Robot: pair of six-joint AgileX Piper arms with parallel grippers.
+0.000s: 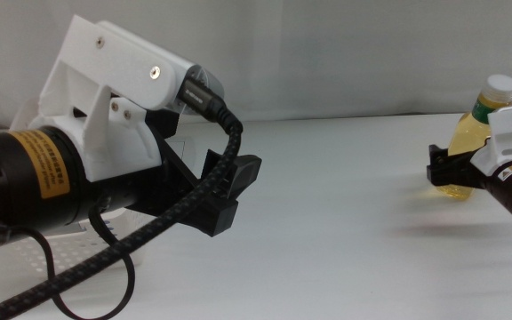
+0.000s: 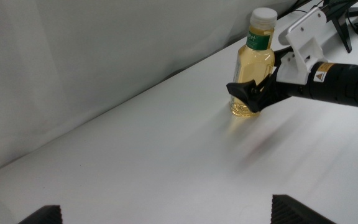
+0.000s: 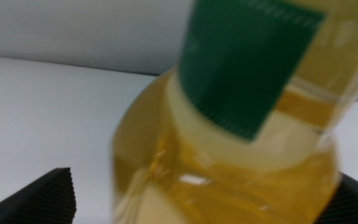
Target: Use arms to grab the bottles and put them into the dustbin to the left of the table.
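Bottles in sight number just one: a yellow-liquid bottle (image 1: 472, 142) with a white cap (image 1: 501, 85) and green neck band, upright on the white table (image 1: 345, 204) at its right side. Two arms show. The right gripper (image 2: 253, 94) has its jaws set around the bottle's lower body, not yet holding it. The left gripper (image 1: 229, 191) hangs over the table's left part, jaws spread wide with nothing between them, above the white dustbin (image 1: 25, 253).

The bottle (image 1: 471, 147) stands on the table's (image 1: 345, 213) far right.
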